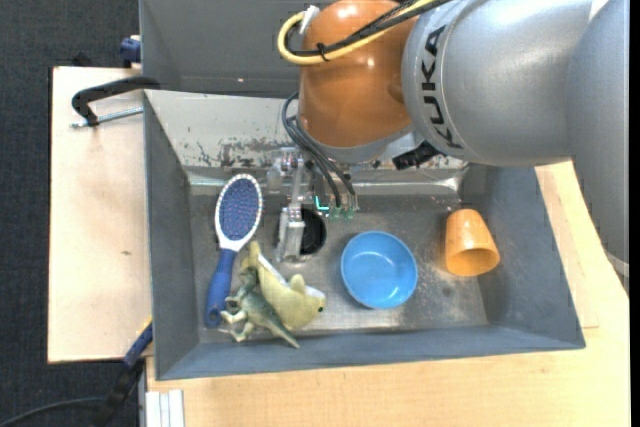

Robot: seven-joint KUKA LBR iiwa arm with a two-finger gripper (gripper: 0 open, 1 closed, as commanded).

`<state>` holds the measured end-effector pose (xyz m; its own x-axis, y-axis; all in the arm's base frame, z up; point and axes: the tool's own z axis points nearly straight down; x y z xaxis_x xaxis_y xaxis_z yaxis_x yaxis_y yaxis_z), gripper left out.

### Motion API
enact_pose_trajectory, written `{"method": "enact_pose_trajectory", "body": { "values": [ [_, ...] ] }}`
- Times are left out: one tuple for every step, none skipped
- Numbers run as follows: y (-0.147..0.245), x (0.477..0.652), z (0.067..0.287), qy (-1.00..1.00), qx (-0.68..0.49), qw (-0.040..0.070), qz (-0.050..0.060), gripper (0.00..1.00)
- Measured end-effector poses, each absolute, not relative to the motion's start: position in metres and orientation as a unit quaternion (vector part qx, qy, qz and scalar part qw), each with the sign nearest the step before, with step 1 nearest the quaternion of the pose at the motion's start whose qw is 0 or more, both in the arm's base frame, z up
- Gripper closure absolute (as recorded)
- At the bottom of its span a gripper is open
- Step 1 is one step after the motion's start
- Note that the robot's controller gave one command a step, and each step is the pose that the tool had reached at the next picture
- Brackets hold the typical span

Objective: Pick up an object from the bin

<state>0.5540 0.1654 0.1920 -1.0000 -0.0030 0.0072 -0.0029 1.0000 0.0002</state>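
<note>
Camera view looks down into the grey bin, where the gripper hangs low near the middle of the floor. I cannot tell if the gripper is spread or pressed together, and I see nothing held in it. The things closest to it are the blue brush, just to its left, and the green toy dinosaur, just on its near side. Any of these could be the thing to pick. To do this step well, I think the gripper should sit right over one thing before it closes, and grab a thin part, like the brush handle or the dinosaur's neck. The dinosaur lies touching the brush handle, so pulling one may drag the other along. The blue bowl sits near on the right and could get bumped. The orange cup lies on its side farther right, well out of the way.
</note>
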Motion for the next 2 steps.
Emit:
{"method": "enact_pose_trajectory", "body": {
  "values": [
    [0.139, 0.491, 0.069, -1.000, 0.029, -0.001, -0.001, 0.00],
    [0.150, 0.497, 0.102, -1.000, -0.015, -0.004, -0.002, 0.00]
  ]
}}
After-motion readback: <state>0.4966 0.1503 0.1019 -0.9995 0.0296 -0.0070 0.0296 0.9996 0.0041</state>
